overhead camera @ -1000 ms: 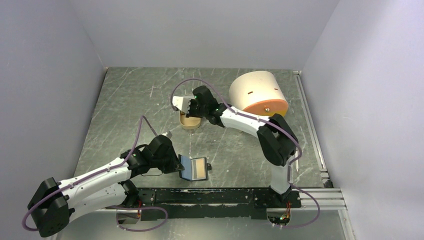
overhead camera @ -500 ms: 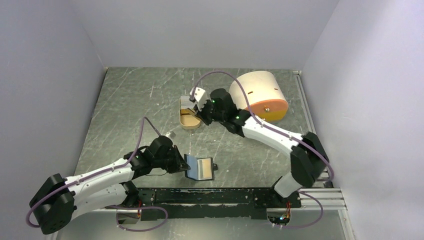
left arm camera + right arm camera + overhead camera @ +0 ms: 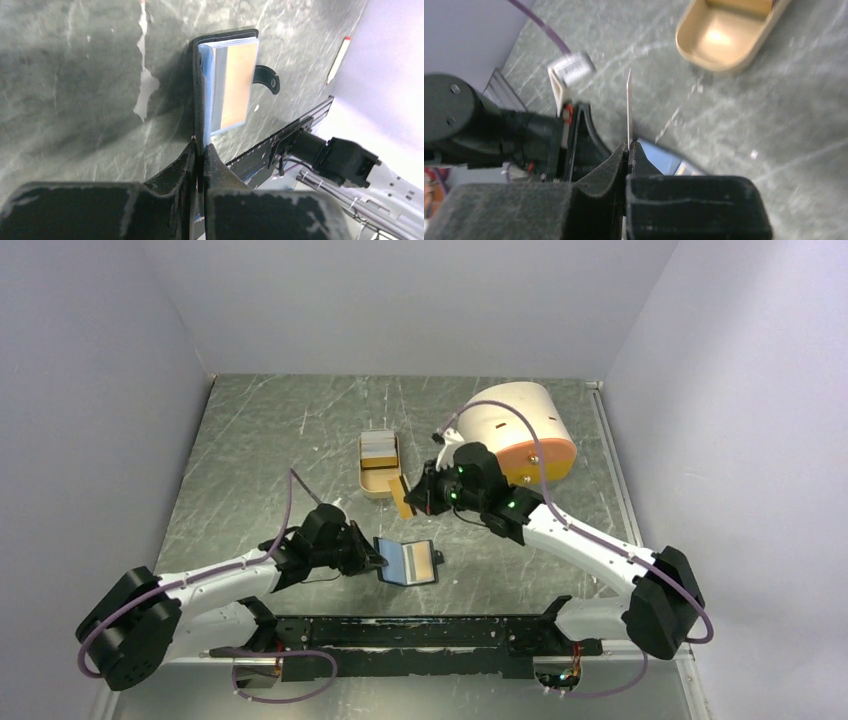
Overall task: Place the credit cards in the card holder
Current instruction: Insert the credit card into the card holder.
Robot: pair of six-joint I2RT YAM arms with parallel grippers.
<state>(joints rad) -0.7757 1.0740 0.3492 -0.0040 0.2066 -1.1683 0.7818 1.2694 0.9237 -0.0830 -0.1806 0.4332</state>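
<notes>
The left gripper [image 3: 201, 147] is pinched tight on the left flap of the card holder [image 3: 408, 562]. It lies open on the table [image 3: 260, 440], near the black rail [image 3: 430, 630]. The right gripper [image 3: 629, 145] is shut on one orange card [image 3: 402, 497], held up on its thin edge, just far of the holder & beside the tan tray [image 3: 365, 475]. More cards [image 3: 378, 445] sit in the tray's far end.

What could go wrong: the card is v. thin, so it may slip or twist. If it misses the pocket slot it may bump the holder's edge & push it, b/c only one flap is held. The 2 grippers are close & could knock.

Room: lots of bare table on the left. The big cylinder [image 3: 510, 420] crowds the far right.
</notes>
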